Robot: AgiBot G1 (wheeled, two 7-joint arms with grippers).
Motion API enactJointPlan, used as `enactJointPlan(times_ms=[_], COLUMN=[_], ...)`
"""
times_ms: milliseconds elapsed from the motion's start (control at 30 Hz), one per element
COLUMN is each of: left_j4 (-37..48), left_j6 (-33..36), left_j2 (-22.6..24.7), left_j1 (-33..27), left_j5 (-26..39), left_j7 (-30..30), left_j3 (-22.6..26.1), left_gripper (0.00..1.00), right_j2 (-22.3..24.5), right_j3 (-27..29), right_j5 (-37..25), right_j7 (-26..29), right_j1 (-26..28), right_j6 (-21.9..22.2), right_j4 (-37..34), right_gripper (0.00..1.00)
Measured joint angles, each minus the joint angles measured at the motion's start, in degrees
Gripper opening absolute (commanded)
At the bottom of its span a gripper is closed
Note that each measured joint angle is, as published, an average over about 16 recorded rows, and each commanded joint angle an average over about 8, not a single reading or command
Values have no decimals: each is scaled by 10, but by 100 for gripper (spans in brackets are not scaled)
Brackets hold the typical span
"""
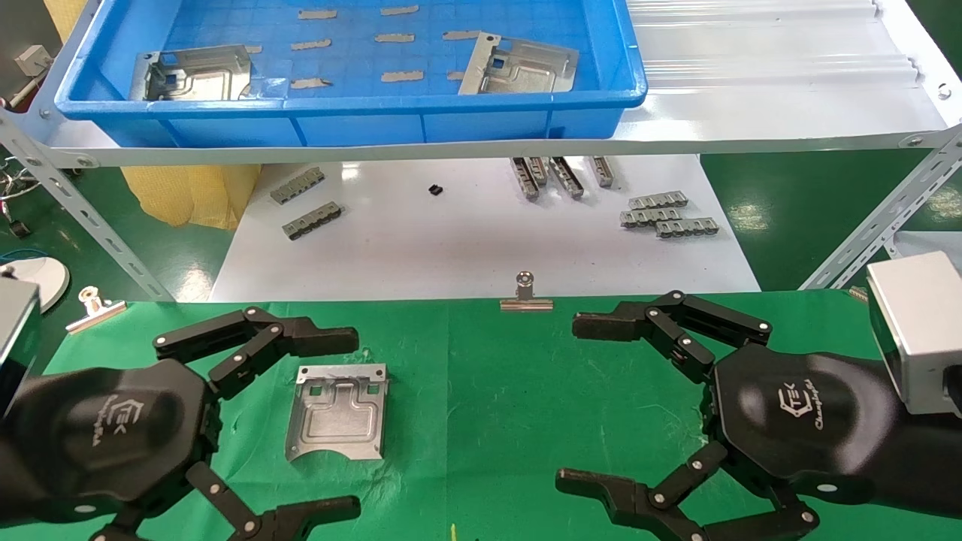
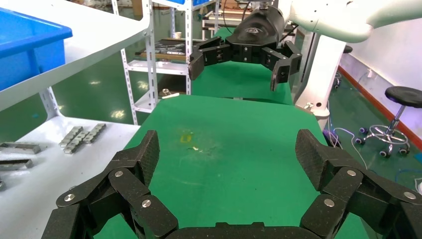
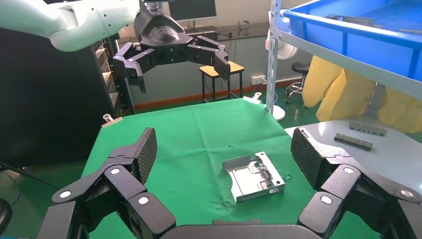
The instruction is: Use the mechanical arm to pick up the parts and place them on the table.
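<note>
One silver part (image 1: 337, 411) lies flat on the green table (image 1: 511, 391), its long axis running from the robot toward the shelf, the concave-cut edge facing the robot and the square holes at the far end. Two more parts stay in the blue tray (image 1: 361, 113) on the upper shelf: one (image 1: 192, 73) at the tray's left, one (image 1: 518, 66) right of centre and skewed. That makes three plates in all.

The left gripper (image 1: 357, 424) hovers well above the plate on the cloth, fingers spread wide and holding nothing. The right gripper (image 1: 575, 402) hangs over bare cloth to the right, equally wide open and empty, well apart from the plate.

Two binder clips sit at the cloth's far edge, one (image 1: 526, 294) at centre and one (image 1: 95, 306) at left. Beyond it, on the white board (image 1: 466, 248), lie clusters of grey toothed strips (image 1: 668, 216). Open green cloth stretches between the two grippers.
</note>
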Motion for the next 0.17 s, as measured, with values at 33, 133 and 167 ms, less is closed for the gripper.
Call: enactJointPlan(times_ms=[33, 133, 167], left_j4=[1, 2, 3], left_j6=[0, 0, 0], left_j2=[0, 1, 1], left_j1=[0, -1, -1], left_j5=[0, 1, 1], left_j7=[0, 1, 1], left_j3=[0, 1, 1], left_gripper=[100, 100, 100], right_j2=[0, 0, 0], right_j3=[0, 0, 0], right_j5=[0, 0, 0], right_j7=[0, 0, 0], right_j1=[0, 0, 0], right_j6=[0, 0, 0], right_j4=[0, 0, 0], right_gripper=[100, 100, 100])
